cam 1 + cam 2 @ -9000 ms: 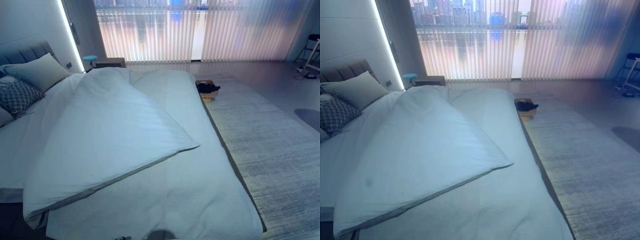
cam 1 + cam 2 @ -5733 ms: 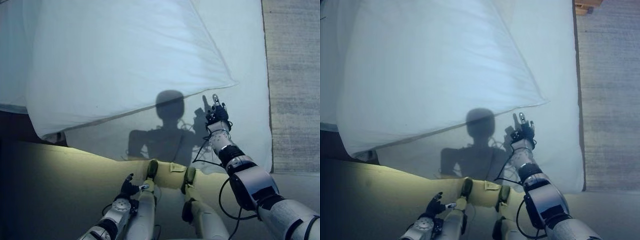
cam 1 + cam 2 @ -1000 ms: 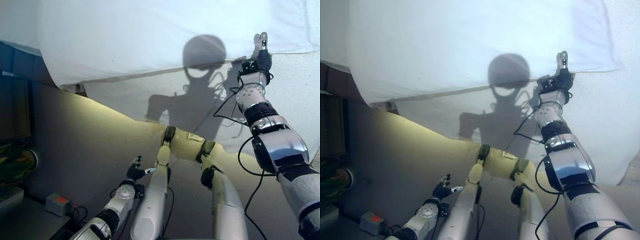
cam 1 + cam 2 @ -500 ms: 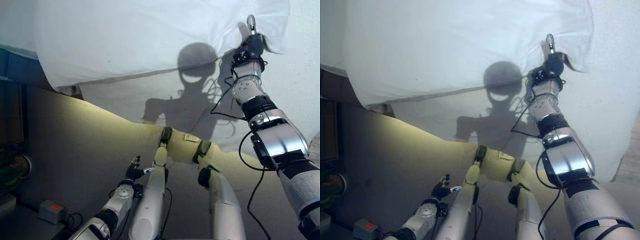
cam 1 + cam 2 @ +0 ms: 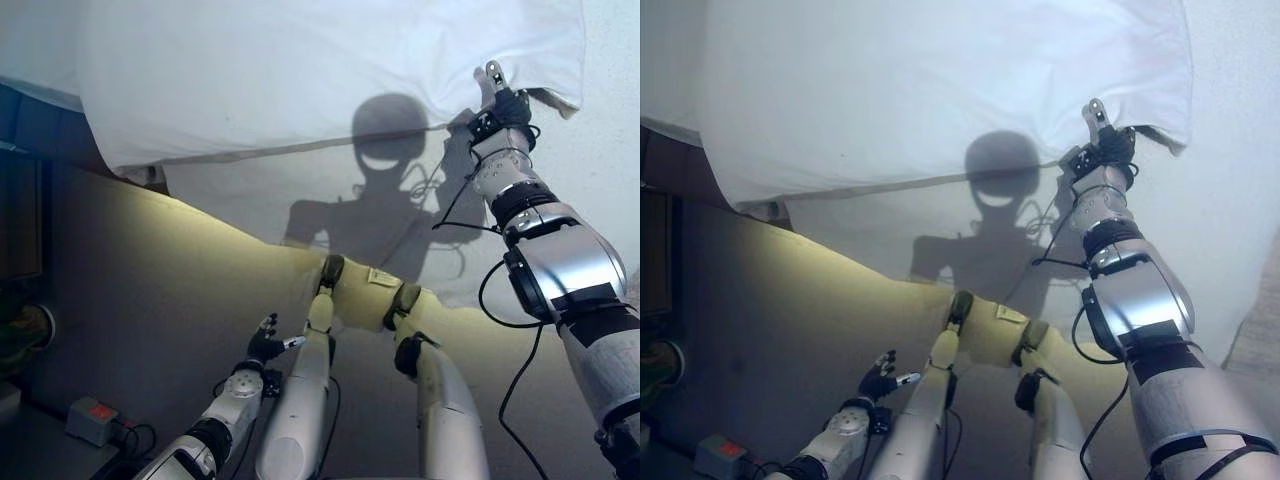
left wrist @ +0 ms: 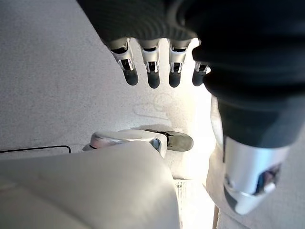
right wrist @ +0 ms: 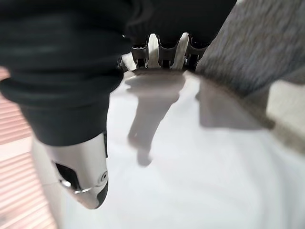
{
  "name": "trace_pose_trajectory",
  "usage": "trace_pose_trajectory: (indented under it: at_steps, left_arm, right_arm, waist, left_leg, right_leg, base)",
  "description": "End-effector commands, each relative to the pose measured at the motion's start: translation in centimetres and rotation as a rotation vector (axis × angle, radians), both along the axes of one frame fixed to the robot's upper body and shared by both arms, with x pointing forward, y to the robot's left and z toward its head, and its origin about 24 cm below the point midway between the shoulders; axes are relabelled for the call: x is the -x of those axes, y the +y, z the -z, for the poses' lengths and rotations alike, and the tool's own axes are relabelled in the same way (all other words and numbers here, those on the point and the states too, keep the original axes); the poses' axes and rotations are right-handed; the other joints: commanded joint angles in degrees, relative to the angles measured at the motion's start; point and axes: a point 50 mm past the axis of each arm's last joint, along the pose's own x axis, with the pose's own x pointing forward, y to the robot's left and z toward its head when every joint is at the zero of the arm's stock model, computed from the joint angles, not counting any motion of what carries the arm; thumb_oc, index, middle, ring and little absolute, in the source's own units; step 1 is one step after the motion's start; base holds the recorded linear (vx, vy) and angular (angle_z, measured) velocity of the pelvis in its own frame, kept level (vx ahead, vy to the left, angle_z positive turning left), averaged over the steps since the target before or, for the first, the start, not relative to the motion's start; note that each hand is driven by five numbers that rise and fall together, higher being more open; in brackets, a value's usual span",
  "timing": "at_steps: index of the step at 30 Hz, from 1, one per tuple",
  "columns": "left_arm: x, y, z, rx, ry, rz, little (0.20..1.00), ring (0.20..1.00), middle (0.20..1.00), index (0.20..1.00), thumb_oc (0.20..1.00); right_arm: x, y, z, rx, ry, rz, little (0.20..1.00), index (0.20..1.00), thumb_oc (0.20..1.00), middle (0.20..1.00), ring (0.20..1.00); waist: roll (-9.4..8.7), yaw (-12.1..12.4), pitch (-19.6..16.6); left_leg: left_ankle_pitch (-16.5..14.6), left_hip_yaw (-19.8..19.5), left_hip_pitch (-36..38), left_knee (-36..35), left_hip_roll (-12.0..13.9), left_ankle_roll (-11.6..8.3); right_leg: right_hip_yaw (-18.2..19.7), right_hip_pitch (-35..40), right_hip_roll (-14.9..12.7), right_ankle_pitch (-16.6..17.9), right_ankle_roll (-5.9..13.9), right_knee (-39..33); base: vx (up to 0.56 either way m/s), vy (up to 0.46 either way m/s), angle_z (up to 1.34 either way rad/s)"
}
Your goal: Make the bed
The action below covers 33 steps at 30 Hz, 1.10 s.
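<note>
duvet (image 5: 300, 70): white, lies on the bed with its near edge running diagonally from the left down-low side up to a folded-back corner at the right; it covers the far part of the scene.
corner (image 5: 1160, 120): the duvet's right near corner, bunched and slightly lifted, right at the right hand.
sheet (image 5: 330, 195): pale layer exposed below the duvet's edge, draping over the near end of the bed.
right hand (image 5: 1102, 143): arm stretched out far over the sheet; hand sits at the corner, fingers (image 7: 160, 51) reach onto the duvet's edge in the wrist view. Tips are hidden in the fabric, but the hand is still open, not gripping yet.
left hand (image 5: 266, 345): low at the near left, off the bed, fingers (image 6: 152, 76) relaxed and spread, holding nothing.
power strip (image 5: 92, 418): on the floor at the near left, well apart from the work.
step: judged as catching the folded-back corner to straighten the duvet; early in the task, the duvet sits skewed.
next move: needs a confirmed pinch on the corner, then a pull toward the near right so the edge squares with the bed end. Left side will likely need the same.
risk: fabric slipping out if the grip is shallow.
</note>
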Motion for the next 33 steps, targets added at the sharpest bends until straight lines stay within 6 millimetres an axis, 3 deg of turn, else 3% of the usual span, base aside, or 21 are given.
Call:
trace_pose_trajectory:
  at_steps: [1, 10, 11, 12, 20, 33]
  left_arm:
    - [0.1, -0.3, 0.1, -0.061, 0.004, 0.029, 1.000, 1.000, 1.000, 1.000, 1.000]
    - [-0.4, -1.0, -0.5, -0.041, -0.031, 0.037, 1.000, 1.000, 1.000, 1.000, 1.000]
    - [-0.4, -1.1, -0.5, -0.038, -0.034, 0.037, 1.000, 1.000, 1.000, 1.000, 1.000]
    - [-0.4, -1.0, -0.5, -0.036, -0.033, 0.035, 1.000, 1.000, 1.000, 1.000, 1.000]
    - [-0.1, -0.7, -0.2, -0.035, -0.023, 0.028, 1.000, 1.000, 1.000, 1.000, 1.000]
    - [0.2, -1.1, -0.4, 0.005, -0.036, 0.058, 1.000, 1.000, 1.000, 1.000, 1.000]
  right_arm:
    - [0.5, -1.2, -1.5, 0.061, 0.016, 0.075, 1.000, 1.000, 1.000, 1.000, 1.000]
    - [0.6, -1.2, -2.0, 0.013, -0.066, 0.069, 1.000, 1.000, 1.000, 1.000, 1.000]
    - [0.6, -0.8, -2.4, 0.005, -0.108, 0.050, 0.708, 0.708, 0.708, 0.708, 0.708]
    - [0.6, -0.7, -2.7, 0.002, -0.136, 0.040, 0.200, 0.200, 0.200, 0.200, 0.200]
    - [1.2, -0.5, -4.9, -0.119, -0.320, 0.033, 0.200, 0.200, 0.200, 0.200, 0.200]
    - [2.4, -0.6, -7.3, -0.156, -0.478, 0.047, 0.200, 0.200, 0.200, 0.200, 0.200]
  waist:
    - [-2.38, 2.7, 0.8]
    - [-0.77, 3.2, 0.8]
    - [-0.52, 3.3, 0.8]
    - [-0.34, 3.3, 0.8]
    - [0.28, 2.9, 0.8]
    - [0.70, 1.7, 0.8]
  left_leg:
    - [-6.1, 1.5, 3.5, 1.4, -3.9, 1.60]
    - [-5.4, 0.3, 3.1, 0.7, -4.4, 1.54]
    - [-5.2, 0.3, 3.1, 0.4, -4.4, 1.52]
    - [-5.1, 0.2, 3.2, 0.3, -4.4, 1.51]
    - [-5.0, 0.7, 4.3, -0.1, -4.6, 1.52]
    - [-5.9, 2.6, 6.7, 1.2, -5.1, 1.67]
  right_leg:
    - [3.0, 10.7, -1.2, 5.3, 7.76, -15.0]
    - [2.3, 10.1, -1.8, 4.3, 7.70, -13.6]
    - [2.2, 10.0, -1.9, 4.3, 7.68, -13.6]
    - [2.1, 9.9, -2.0, 4.3, 7.68, -13.7]
    - [2.7, 10.9, -2.2, 4.9, 7.91, -14.6]
    - [4.0, 14.1, -2.7, 6.0, 8.28, -15.6]
  base:
    - [0.00, -0.002, 0.10]
    - [0.00, 0.007, 0.09]
    - [-0.01, 0.021, 0.03]
    - [0.00, 0.000, 0.00]
    - [-0.01, 0.010, 0.01]
    - [-0.01, 0.014, 0.01]
